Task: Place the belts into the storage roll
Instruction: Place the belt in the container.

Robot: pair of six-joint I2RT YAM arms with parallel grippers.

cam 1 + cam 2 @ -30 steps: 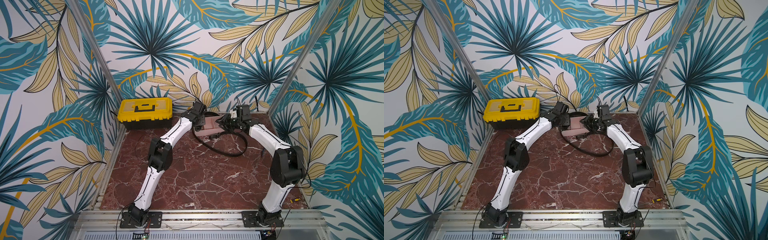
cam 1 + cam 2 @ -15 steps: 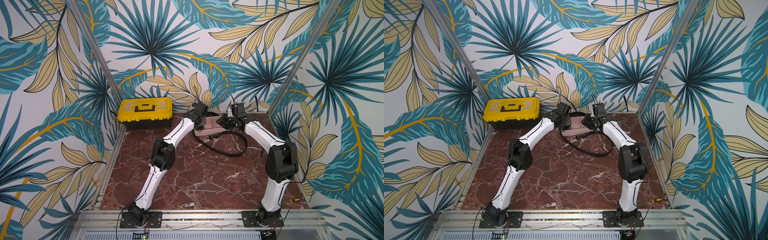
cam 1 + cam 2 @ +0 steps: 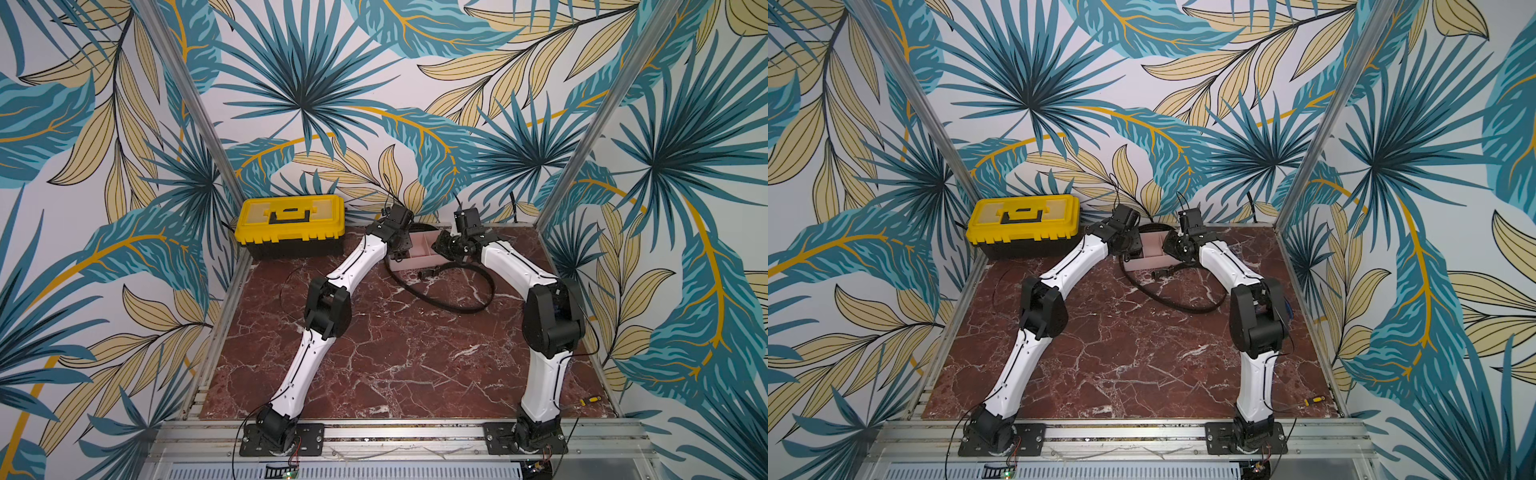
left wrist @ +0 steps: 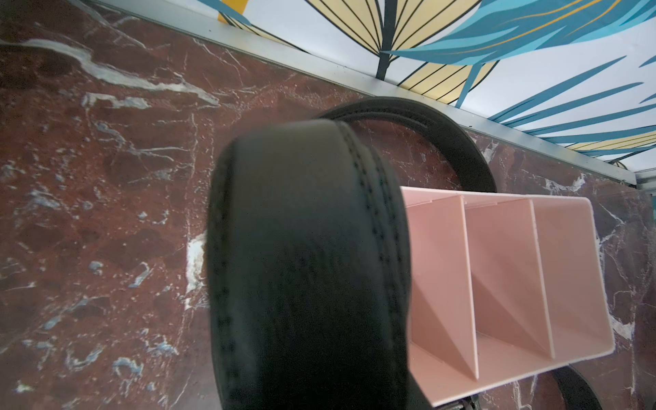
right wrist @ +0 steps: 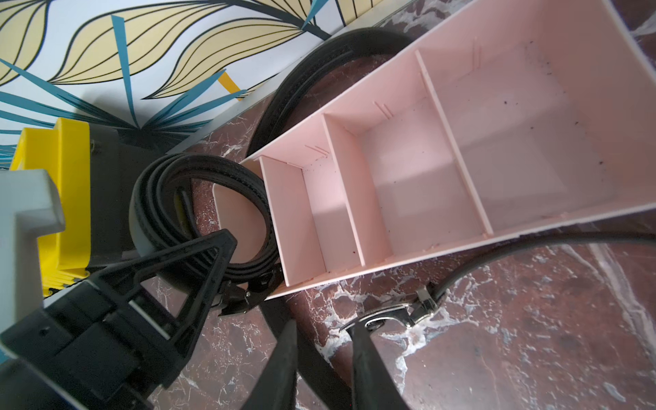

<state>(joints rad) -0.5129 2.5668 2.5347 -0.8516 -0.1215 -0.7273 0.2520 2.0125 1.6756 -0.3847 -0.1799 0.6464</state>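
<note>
The pale pink storage roll (image 3: 420, 254) (image 3: 1152, 258) stands at the back of the table, split into several compartments (image 5: 408, 170). One belt is a tight black coil (image 5: 167, 184) (image 4: 305, 255), and my left gripper (image 5: 209, 248) (image 3: 400, 248) is shut on it. The coil hangs tilted over the roll's end compartment. In the left wrist view it hides the jaws. The other belt (image 3: 451, 300) (image 3: 1183, 303) lies loose around the roll, with its silver buckle (image 5: 397, 314) in front. My right gripper (image 5: 324, 358) (image 3: 445, 247) hovers open over that strap, one fingertip beside the buckle.
A yellow-and-black toolbox (image 3: 291, 224) (image 3: 1022, 226) stands at the back left, close to the left arm. The loose belt also arcs behind the roll along the back wall (image 4: 443, 135). A small screwdriver (image 3: 588, 401) lies at the front right edge.
My right arm has swung a little left toward the roll and its jaws have narrowed. The left arm has barely moved and still holds the coil.
</note>
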